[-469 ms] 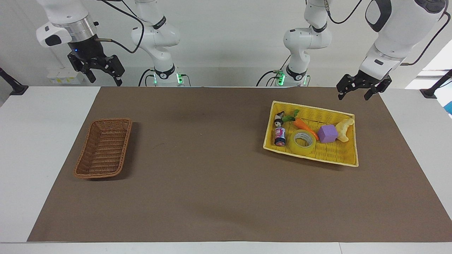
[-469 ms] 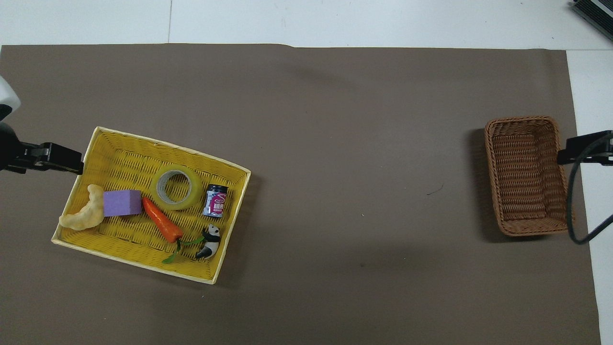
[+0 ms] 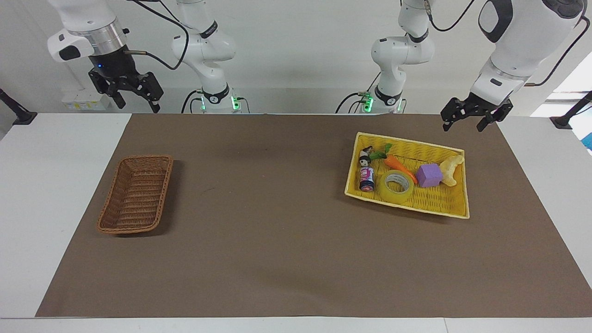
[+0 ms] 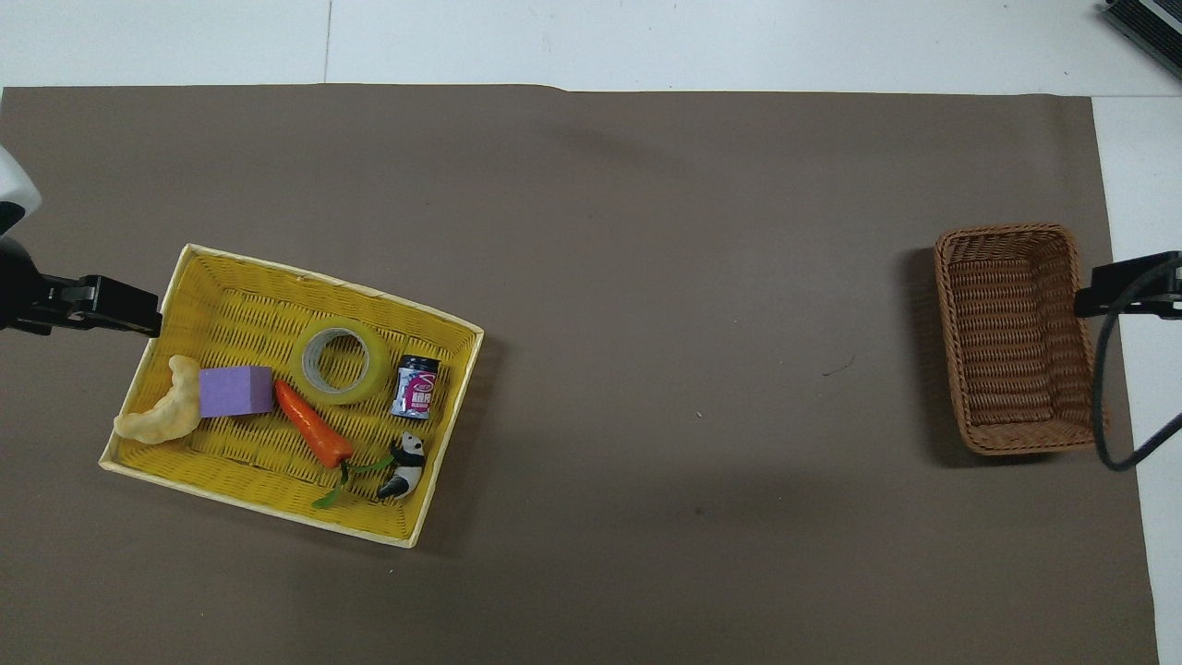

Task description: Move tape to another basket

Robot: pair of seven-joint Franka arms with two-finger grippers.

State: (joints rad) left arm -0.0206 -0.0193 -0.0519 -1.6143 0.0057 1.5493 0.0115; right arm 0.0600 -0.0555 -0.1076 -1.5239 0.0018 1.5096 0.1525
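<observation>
A brown mat [image 3: 296, 240] covers most of the table. At the left arm's end sits the yellow tray [image 3: 455, 206], the biggest thing on it, crowded with odds and ends. The brown basket [image 3: 135, 194] lies well apart at the right arm's end, with nothing in it that I can see.

The left gripper [image 3: 476, 115] hangs in the air over the mat by the tray's short outer end, its fingers spread and holding nothing. The right gripper [image 3: 132, 92] waits high up at its own end, fingers also apart and bare.

Inside the tray the tape [image 3: 398, 183] lies flat, hole up, along the rim farthest from the robots. A carrot [image 3: 398, 167] touches it on the robots' side, a purple cube [image 3: 429, 175] stands just beside that, and a small can [image 3: 366, 178] lies close on the tape's other flank.

To my eye the grab has not begun. The left arm should come straight down over the roll, one finger into the core and one outside the wall, picking the stretch away from carrot and can so nothing gets dragged along.
</observation>
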